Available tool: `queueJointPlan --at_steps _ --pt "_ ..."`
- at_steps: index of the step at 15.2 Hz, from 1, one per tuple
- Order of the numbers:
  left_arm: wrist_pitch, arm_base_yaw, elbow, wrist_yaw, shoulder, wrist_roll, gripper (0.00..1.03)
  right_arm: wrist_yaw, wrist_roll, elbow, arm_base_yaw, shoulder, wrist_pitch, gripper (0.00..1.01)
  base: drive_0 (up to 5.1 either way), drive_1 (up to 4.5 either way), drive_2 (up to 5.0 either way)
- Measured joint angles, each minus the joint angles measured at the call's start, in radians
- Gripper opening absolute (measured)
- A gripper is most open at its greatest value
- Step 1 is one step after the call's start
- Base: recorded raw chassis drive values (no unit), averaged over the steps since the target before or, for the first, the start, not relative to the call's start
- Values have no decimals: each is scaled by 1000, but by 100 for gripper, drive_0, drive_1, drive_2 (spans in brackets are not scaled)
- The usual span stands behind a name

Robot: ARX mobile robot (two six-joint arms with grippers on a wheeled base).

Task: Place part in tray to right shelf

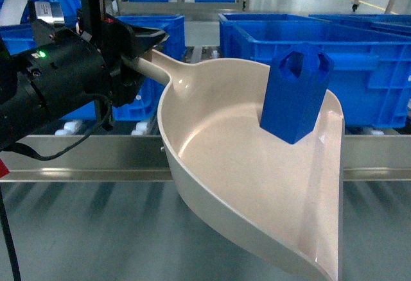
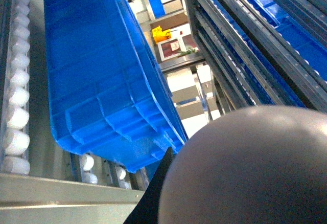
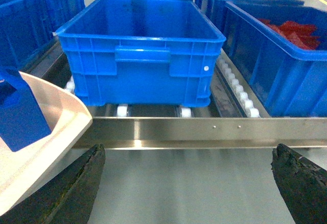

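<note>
While the left gripper (image 1: pixel 138 53) clamps its fingers on the tray's handle, the cream tray (image 1: pixel 218 165) hangs tilted before the right shelf's (image 1: pixel 83 156) steel front rail. The blue part (image 1: pixel 295 92) leans inside the tray against its far rim. The right gripper (image 3: pixel 189 183) has its fingers spread wide, holding nothing. Blue crates (image 3: pixel 140 55) sit on the white rollers behind. No writing is legible.

my left arm comes in from the left of the head view, its left gripper (image 1: pixel 142 50) clamped on the tray's handle (image 1: pixel 157 69), wrist roughly level. my right gripper (image 3: pixel 189 183) hangs with both fingers (image 3: pixel 299 183) spread wide, nothing between them, pointing ahead.
</note>
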Motion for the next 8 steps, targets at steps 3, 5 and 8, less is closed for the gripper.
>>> queueJointPlan --at_steps 3,5,8 --pt "-2 0 0 -2 0 0 12 0 0 0 0 0 1 98 12 444 -420" --pt "-4 0 0 -2 0 0 12 0 0 0 0 0 1 98 6 439 -428" --pt "-12 0 0 11 0 5 12 0 0 0 0 2 1 98 0 0 0"
